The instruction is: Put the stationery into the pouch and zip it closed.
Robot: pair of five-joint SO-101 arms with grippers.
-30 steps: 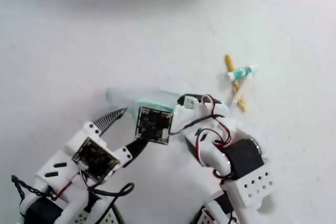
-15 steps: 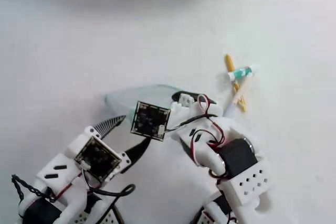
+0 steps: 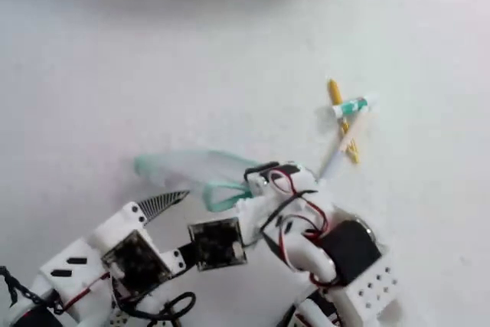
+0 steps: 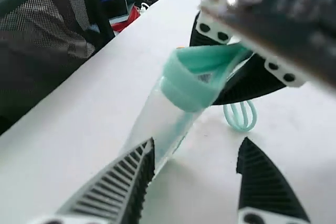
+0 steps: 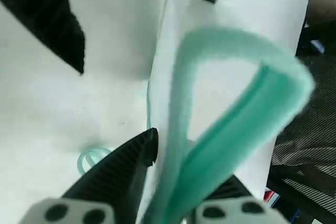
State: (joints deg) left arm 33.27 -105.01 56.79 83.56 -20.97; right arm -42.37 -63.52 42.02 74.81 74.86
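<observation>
1. A white table (image 3: 230, 51) runs back to a dark edge of the room, where chair mesh and some red clutter sit beyond it.
2. The translucent soft pouch with a mint-green zip rim (image 3: 184, 165) is held up by its rim, slanting down to the table near the front, between the two arms.
3. The right gripper (image 5: 184, 166) is clamped on the pouch's green rim (image 5: 231, 124). The band bows up into an arch between its jaws, which I take as an effort to pull the mouth open and hold it there.
4. The left gripper (image 4: 198, 148) hangs low over the pouch's other end. Its jaws are spread wide and hold nothing, and one ribbed finger (image 4: 131, 171) sits just beside the clear body (image 4: 168, 119). It looks ready to pin or pinch the far side so the bag cannot slide.
5. A thin mint-green cord loop (image 3: 218, 193) trails on the table beside the rim. This is probably the zip pull, left free for closing the pouch later.
6. The stationery lies in a crossed heap well to the right of the pouch: a yellow pencil (image 3: 335, 97), a short marker with a green-and-white band (image 3: 352, 106), and a slim pale pen (image 3: 338, 151).
7. None of it is inside yet, so loading and zipping both remain to be done.
</observation>
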